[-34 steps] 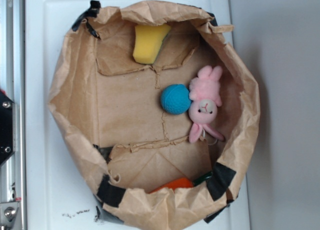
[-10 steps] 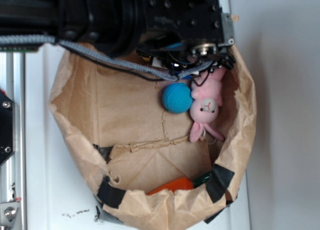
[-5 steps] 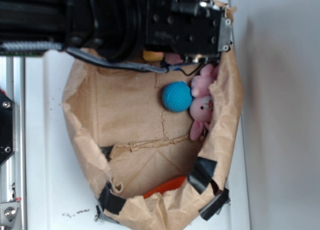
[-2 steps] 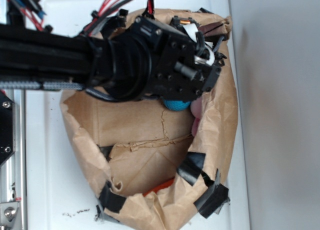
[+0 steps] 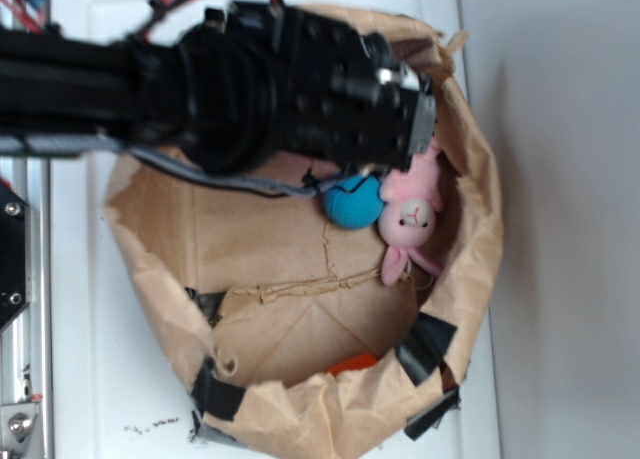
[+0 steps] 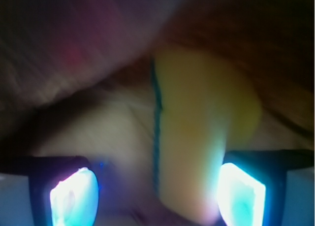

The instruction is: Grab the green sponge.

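In the blurred wrist view, the claw (image 6: pixel 157 191) stands wide open, its two glowing pads (image 6: pixel 73 194) well apart at the lower edge. The soft yellow foam sponge with a thin green scouring layer (image 6: pixel 197 137) lies between them, close against the right-hand pad; whether it touches that pad cannot be told. Crumpled brown paper lies behind the sponge. From the exterior view, the black robot arm (image 5: pixel 250 89) covers the upper part of the brown paper bag (image 5: pixel 150 279), hiding the sponge. Below the arm's end sit a blue crocheted ball (image 5: pixel 350 201) and, touching it, a pink plush rabbit (image 5: pixel 410 219). The bag rests on a white tabletop (image 5: pixel 80 359).
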`<state>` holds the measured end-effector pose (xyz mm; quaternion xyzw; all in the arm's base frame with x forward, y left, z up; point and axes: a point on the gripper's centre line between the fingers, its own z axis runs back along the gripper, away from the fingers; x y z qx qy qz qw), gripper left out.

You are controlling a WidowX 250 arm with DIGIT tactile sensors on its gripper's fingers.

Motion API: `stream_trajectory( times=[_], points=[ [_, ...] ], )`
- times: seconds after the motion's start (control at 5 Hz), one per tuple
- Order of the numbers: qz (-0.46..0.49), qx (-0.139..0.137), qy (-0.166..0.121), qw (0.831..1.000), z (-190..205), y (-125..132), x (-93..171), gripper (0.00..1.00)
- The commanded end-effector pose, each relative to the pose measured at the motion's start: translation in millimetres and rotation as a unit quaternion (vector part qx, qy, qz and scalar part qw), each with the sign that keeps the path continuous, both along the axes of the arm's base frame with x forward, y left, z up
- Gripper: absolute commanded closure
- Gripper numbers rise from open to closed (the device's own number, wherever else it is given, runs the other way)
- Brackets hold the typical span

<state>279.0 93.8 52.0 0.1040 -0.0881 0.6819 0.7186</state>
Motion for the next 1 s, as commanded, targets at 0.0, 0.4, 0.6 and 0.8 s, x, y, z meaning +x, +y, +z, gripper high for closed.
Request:
stream_trajectory(
  times=[0.0,0.4,0.6,0.8],
  points=[
    [0.04,-0.05,-0.074,0.995,42,-8,-35,0.0],
    [0.046,-0.035,-0.083,0.995,16,2,-27,0.0],
    [0.065,-0.025,-0.086,0.994,1,8,2,0.0],
    [0.059,-0.004,-0.093,0.994,-17,16,6,0.0]
  ],
)
